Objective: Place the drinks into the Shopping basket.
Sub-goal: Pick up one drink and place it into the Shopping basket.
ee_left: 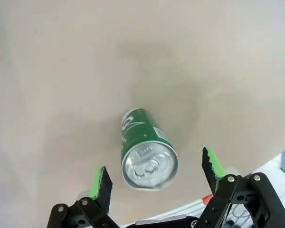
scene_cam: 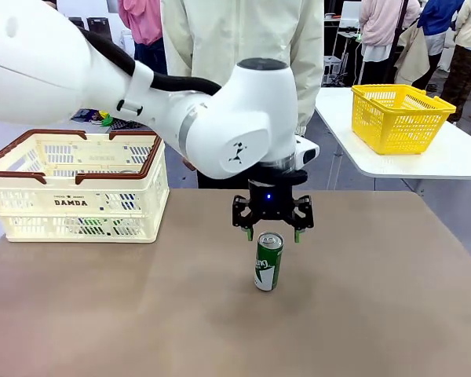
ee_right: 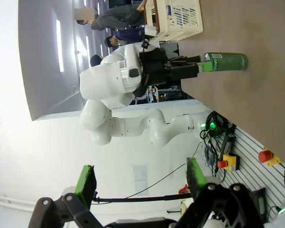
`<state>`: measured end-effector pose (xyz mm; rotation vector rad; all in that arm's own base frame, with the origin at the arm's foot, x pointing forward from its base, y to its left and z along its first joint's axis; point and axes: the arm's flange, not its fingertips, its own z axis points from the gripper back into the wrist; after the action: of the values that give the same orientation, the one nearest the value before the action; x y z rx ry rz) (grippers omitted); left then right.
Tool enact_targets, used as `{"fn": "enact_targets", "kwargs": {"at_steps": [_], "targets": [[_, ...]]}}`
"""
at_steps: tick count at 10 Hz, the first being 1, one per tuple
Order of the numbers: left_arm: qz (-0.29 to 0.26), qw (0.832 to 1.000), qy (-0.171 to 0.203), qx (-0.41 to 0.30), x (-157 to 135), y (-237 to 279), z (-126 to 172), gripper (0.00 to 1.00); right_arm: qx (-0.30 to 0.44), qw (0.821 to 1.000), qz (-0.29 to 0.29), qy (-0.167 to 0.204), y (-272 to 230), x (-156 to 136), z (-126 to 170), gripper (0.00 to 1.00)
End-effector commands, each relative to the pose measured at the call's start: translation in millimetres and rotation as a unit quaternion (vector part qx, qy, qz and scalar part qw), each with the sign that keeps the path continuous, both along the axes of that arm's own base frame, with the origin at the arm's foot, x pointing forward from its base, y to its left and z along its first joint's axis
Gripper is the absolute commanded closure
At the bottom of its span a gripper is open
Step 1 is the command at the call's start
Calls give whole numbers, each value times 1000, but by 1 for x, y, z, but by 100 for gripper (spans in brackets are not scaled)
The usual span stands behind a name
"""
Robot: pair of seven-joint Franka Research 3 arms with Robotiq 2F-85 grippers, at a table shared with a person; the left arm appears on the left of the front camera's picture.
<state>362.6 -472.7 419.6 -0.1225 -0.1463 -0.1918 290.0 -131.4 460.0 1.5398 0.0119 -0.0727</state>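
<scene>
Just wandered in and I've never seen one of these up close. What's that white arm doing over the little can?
The robot's left gripper hangs open just above a green can standing upright on the brown table, jaws either side of its top, not yet gripping. The cream Shopping basket waits to the left. The right gripper is open too, off to the side. A person stands across the table.

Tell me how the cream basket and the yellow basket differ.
The cream Shopping basket has slotted sides, a dark brown rim and black lettering; the yellow basket is plain mesh, one colour throughout. The cream one sits on the brown table at the left, near the green can; the yellow one sits on a separate white table farther back. Both are rectangular and open-topped.
</scene>
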Motion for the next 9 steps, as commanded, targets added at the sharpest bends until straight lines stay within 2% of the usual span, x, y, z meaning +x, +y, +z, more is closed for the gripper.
{"fn": "enact_targets", "kwargs": {"at_steps": [1,3,6,9], "targets": [[18,999,-19,21,-3,-1,-23,0,5,1000,-1,8,-1,-1,5,0],[12,999,-4,35,-6,-2,-38,0,5,1000,-1,8,-1,-1,5,0],[-7,999,-28,37,-7,-7,-47,0,5,1000,-1,8,-1,-1,5,0],[-13,998,-36,51,-4,-8,-49,0,5,1000,-1,8,-1,-1,5,0]]}}
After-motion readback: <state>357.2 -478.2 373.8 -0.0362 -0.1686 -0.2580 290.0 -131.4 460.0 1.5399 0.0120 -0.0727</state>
